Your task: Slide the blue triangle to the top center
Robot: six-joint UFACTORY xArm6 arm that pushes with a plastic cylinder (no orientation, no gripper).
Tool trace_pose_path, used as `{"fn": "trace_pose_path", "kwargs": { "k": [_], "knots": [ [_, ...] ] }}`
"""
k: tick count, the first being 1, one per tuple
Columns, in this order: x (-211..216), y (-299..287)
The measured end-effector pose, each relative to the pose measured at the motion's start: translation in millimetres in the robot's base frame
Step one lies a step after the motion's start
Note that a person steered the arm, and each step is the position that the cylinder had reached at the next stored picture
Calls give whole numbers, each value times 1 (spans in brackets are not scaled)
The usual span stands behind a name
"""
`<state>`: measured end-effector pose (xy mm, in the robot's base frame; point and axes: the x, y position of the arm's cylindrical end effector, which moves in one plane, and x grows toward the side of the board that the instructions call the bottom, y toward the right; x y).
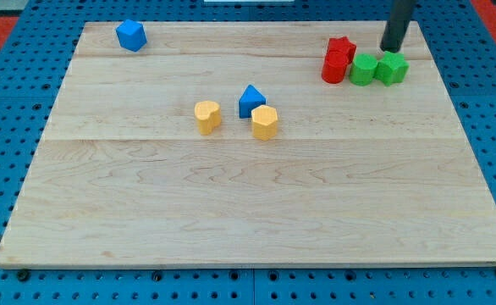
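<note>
Camera view: blue triangle (pixel 250 101) sits mid-board, touching the yellow hexagon (pixel 265 122), well short of top center. The tip (pixel 392 49), a bare rod with no jaws, rests just above the green blocks (pixel 378 69) at the view's top right. Push not begun.

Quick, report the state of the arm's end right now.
No jaws here: my tip is a bare dark rod, holding nothing, just above the two green blocks at the view's top right, far from the blue triangle block.

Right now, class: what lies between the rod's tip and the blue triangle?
Camera view: between my tip and the blue triangle lie the green cylinder and red blocks; otherwise bare board.
</note>
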<state>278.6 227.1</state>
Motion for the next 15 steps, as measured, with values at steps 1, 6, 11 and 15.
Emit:
{"fn": "trace_pose_path", "kwargs": {
  "k": [1, 6, 11, 15],
  "knots": [
    [45, -17],
    [142, -227],
    [-15, -189],
    [-43, -204]
  ]
}}
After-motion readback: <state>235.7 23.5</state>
